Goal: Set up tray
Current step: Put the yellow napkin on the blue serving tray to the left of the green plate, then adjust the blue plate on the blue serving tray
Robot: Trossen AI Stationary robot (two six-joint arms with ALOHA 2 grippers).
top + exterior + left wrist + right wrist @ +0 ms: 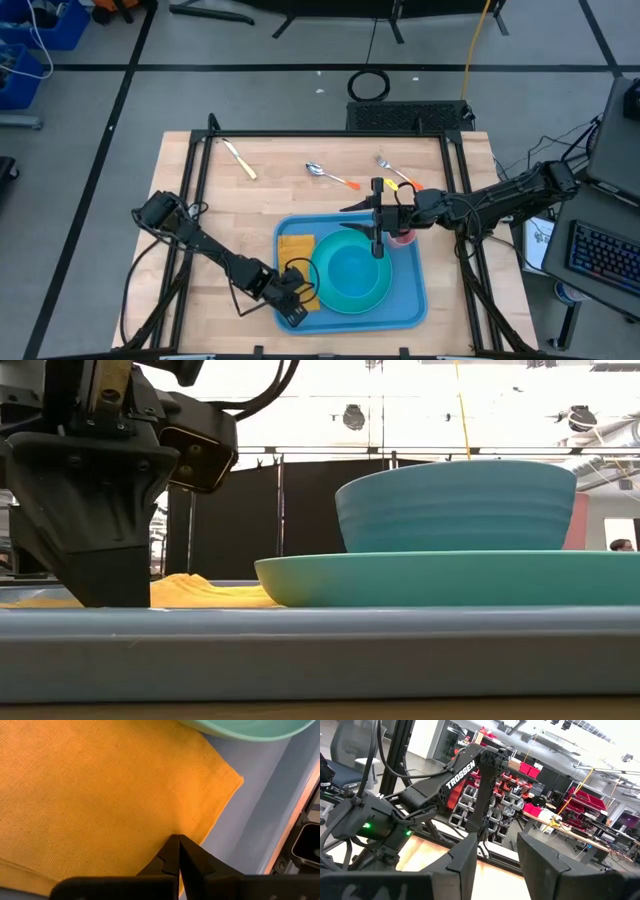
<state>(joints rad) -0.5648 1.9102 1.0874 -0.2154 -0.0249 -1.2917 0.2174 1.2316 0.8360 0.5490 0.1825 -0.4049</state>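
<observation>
Nearest the low camera, the blue tray (320,650), seen edge-on with its low rim across the whole width; from above (415,300), set at the near middle of the wooden table (200,215). Resting on the tray: teal plate (350,275) at centre, teal bowl (455,507) standing upright on that plate in the low view, and yellow-orange napkin (297,255) lying flat just beside the plate on the left-arm side, one edge rumpled upward in the low view (190,592). Left gripper (292,303) lowered over the napkin's near end at the tray's near left corner; fingers pressed together, tips meeting at the cloth's edge (178,840), though whether any fabric is caught between them cannot be told; same gripper looming large and dark at the left of the low view (95,550). Right gripper (378,222) reaching in from the right side, held above the far rim of the plate, pointing across the table; fingers (465,865) spread apart with nothing between them, facing the opposite arm and the room beyond. Red object (403,237) partly hidden under the right arm at the tray's far right corner. Well apart on the bare wood beyond the tray: knife (240,160), spoon (330,175), fork (395,172).
</observation>
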